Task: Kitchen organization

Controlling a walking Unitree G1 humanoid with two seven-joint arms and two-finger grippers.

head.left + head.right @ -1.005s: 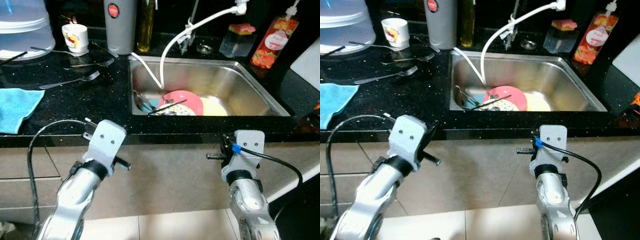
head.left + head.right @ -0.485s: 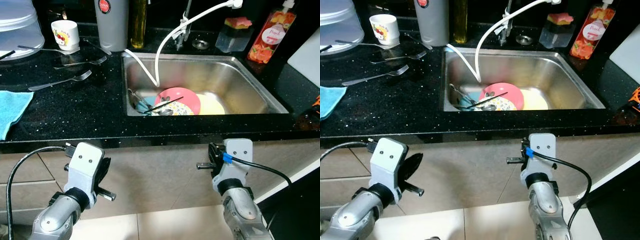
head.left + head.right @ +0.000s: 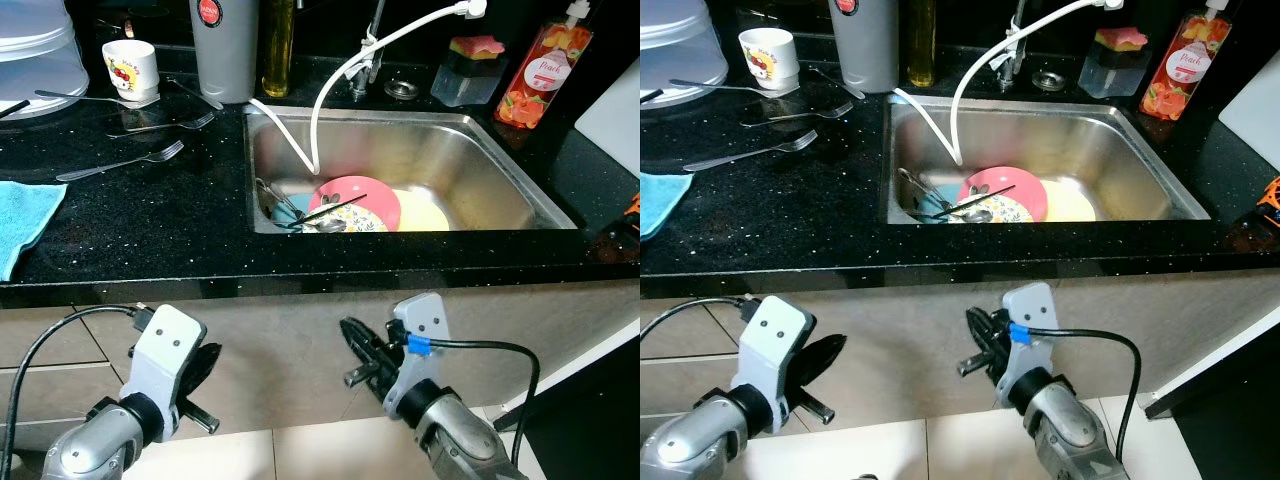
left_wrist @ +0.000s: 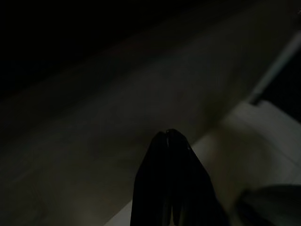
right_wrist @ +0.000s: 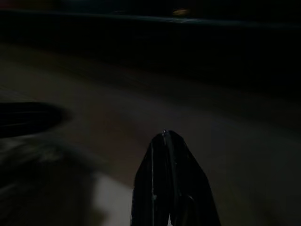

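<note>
A steel sink is set in the black counter. In it lie a pink plate, a yellow plate, dark chopsticks and some cutlery. Four pieces of cutlery rest on the counter left of the sink, near a white cup. Both grippers hang below the counter's front edge, before the cabinet face. My left gripper is shut and holds nothing. My right gripper points left, shut and holding nothing. Both wrist views are dark, with the fingers together.
A blue cloth lies at the counter's left edge. A grey flask, an oil bottle, a white hose, a sponge box and an orange soap bottle stand behind the sink. Tiled floor lies below.
Both arms have stayed below the counter edge over the last second. My right gripper has since swung left and turned to point leftward. The left arm sank a little.
</note>
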